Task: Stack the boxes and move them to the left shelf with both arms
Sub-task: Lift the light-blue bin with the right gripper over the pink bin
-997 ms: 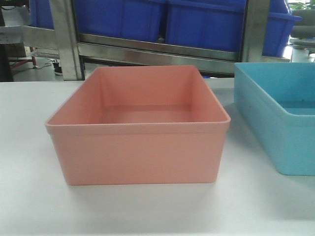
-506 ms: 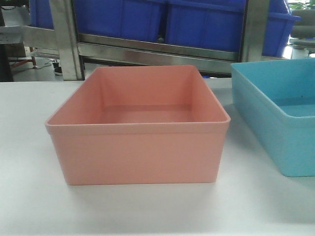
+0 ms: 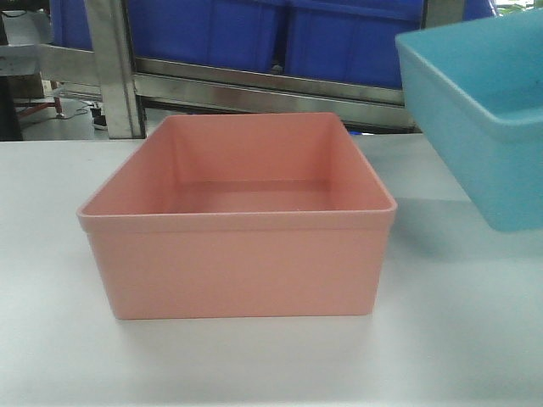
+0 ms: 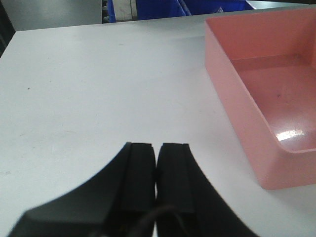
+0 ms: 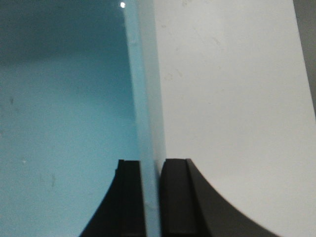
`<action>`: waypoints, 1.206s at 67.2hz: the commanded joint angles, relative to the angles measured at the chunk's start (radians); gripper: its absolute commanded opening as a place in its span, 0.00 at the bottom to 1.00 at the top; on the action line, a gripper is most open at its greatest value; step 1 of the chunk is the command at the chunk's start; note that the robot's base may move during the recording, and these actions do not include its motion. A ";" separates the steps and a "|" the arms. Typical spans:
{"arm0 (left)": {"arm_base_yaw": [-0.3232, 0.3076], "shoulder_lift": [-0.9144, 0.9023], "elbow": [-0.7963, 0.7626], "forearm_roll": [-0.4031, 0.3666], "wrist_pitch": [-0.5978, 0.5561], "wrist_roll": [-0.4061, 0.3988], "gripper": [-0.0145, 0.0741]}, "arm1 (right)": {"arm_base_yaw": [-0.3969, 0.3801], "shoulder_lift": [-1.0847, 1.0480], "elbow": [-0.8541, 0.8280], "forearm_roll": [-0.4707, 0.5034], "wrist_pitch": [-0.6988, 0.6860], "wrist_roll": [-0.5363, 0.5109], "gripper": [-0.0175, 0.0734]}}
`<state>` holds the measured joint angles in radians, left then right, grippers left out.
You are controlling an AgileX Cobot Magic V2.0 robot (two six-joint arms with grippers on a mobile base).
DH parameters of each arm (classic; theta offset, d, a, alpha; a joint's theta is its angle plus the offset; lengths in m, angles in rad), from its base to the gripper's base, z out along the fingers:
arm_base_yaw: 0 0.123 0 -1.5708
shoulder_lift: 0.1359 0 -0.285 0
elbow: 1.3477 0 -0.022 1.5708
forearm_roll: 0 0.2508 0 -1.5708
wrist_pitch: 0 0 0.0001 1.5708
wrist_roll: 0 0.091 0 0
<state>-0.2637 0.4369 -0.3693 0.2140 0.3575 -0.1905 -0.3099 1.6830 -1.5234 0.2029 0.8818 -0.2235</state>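
The salmon pink box [image 3: 242, 222] stands open on the white table [image 3: 51, 339], in the middle of the front view. It also shows in the left wrist view [image 4: 266, 94], to the right of my left gripper [image 4: 157, 148], which is shut and empty above bare table. The light sky blue box [image 3: 488, 119] hangs tilted above the table at the right of the front view. My right gripper [image 5: 150, 165] is shut on its side wall [image 5: 147, 123], one finger inside and one outside. Neither gripper shows in the front view.
A steel-framed rack [image 3: 110, 72] stands behind the table and holds dark blue bins [image 3: 254, 34]. Its rollers are not visible, so I cannot tell if it is the left shelf. The table's right edge [image 5: 303, 79] shows in the right wrist view.
The sky blue box has risen off the table and tilted, held by my right gripper. The pink box has not moved.
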 commanded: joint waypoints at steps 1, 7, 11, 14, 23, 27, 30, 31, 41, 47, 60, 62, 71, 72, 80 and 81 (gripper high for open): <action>0.003 0.003 -0.028 0.008 -0.081 0.001 0.15 | 0.019 -0.110 -0.035 0.084 -0.025 0.066 0.25; 0.003 0.003 -0.028 0.008 -0.081 0.001 0.15 | 0.056 -0.148 -0.035 0.086 0.011 0.116 0.25; 0.003 0.003 -0.028 0.008 -0.081 0.001 0.15 | 0.094 -0.167 -0.035 0.086 0.032 0.161 0.25; 0.003 0.003 -0.028 0.008 -0.081 0.001 0.15 | 0.126 -0.176 -0.035 0.086 0.041 0.187 0.25; 0.003 0.003 -0.028 0.008 -0.081 0.001 0.15 | 0.234 -0.182 -0.035 0.086 0.039 0.271 0.25; 0.003 0.003 -0.028 0.008 -0.081 0.001 0.15 | 0.291 -0.181 -0.035 0.086 0.029 0.314 0.25; 0.003 0.003 -0.028 0.008 -0.081 0.001 0.15 | 0.342 -0.179 -0.035 0.086 0.003 0.349 0.25; 0.003 0.003 -0.028 0.008 -0.081 0.001 0.15 | 0.354 -0.179 -0.035 0.086 -0.010 0.358 0.25; 0.003 0.003 -0.028 0.008 -0.081 0.001 0.15 | 0.459 -0.170 -0.035 0.086 -0.113 0.451 0.25; 0.001 0.003 -0.028 0.008 -0.081 0.001 0.15 | 0.515 -0.153 -0.035 0.086 -0.156 0.489 0.25; -0.001 0.003 -0.028 0.008 -0.081 0.001 0.15 | 0.592 -0.082 -0.035 0.086 -0.182 0.519 0.25; -0.001 0.003 -0.028 0.008 -0.081 0.001 0.15 | 0.601 -0.071 -0.035 0.086 -0.187 0.519 0.25; -0.001 0.003 -0.028 0.008 -0.081 0.001 0.15 | 0.630 -0.025 -0.035 0.087 -0.221 0.533 0.25; -0.001 0.003 -0.028 0.008 -0.081 0.001 0.15 | 0.635 -0.018 -0.035 0.087 -0.228 0.537 0.25; -0.001 0.003 -0.028 0.008 -0.081 0.001 0.15 | 0.650 0.008 -0.035 0.087 -0.264 0.564 0.25; -0.001 0.003 -0.028 0.008 -0.081 0.001 0.15 | 0.651 0.011 -0.035 0.087 -0.268 0.564 0.25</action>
<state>-0.2637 0.4369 -0.3693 0.2140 0.3575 -0.1905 0.3349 1.7406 -1.5197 0.2458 0.7443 0.3001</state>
